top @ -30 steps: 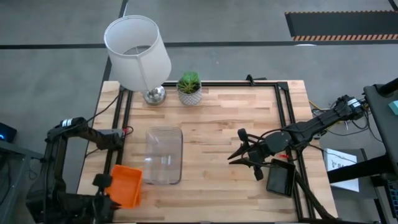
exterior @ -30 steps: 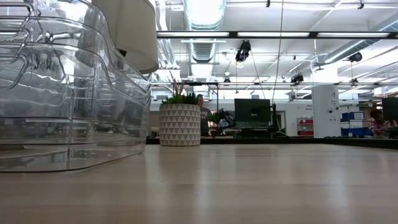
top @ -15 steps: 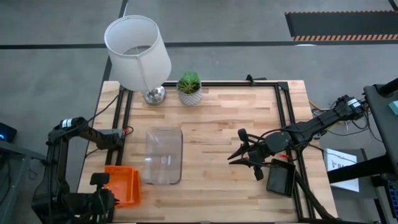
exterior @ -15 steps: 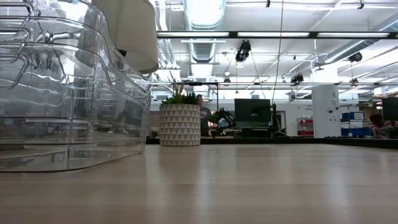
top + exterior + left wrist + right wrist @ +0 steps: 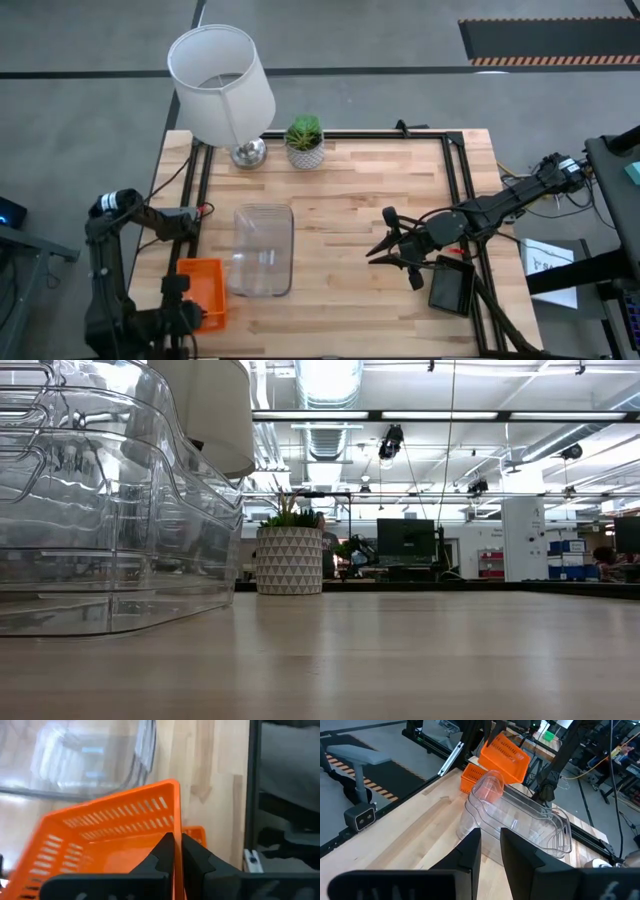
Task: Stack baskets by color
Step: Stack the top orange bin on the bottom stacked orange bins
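The left gripper (image 5: pixel 173 851) is clamped on an orange basket's (image 5: pixel 110 835) rim — lifted, tilted; next it must drop squarely onto the other orange basket (image 5: pixel 474 775); right gripper (image 5: pixel 385 252) waits, slightly parted, empty.

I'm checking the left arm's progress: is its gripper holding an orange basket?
Yes, the left gripper is pinched on the wall of an orange basket, lifted and tilted above another orange basket.
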`<state>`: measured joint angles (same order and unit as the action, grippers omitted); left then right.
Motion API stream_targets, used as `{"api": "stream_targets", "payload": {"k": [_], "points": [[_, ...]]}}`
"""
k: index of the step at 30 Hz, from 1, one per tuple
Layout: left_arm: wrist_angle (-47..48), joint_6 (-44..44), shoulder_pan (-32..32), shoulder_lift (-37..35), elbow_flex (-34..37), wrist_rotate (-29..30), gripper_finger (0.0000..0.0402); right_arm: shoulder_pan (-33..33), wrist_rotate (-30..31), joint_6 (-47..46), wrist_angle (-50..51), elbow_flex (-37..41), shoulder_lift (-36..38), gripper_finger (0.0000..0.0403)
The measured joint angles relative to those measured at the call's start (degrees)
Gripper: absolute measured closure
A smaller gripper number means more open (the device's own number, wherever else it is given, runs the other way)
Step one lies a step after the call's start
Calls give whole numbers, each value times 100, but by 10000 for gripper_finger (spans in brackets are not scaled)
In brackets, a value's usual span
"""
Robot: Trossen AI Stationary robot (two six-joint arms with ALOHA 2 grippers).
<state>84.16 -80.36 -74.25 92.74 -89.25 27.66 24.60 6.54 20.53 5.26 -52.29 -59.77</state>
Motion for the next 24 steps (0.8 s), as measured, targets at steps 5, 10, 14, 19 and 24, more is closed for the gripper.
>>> {"api": "stream_targets", "payload": {"k": [5,10,14,19,24], "points": [[-328,437,80,-24,292,-42,401,0,1,-5,0,0,0,342],[-802,462,69,-45,542,-212,401,0,-1,-2,20,0,0,344],[-1170,453,69,-45,732,-240,401,0,-1,0,22,2,0,341],[-1572,429,64,-73,819,-832,401,0,-1,0,31,2,0,337],[-1605,414,65,-73,834,-1123,401,0,-3,-10,31,2,0,342]]}}
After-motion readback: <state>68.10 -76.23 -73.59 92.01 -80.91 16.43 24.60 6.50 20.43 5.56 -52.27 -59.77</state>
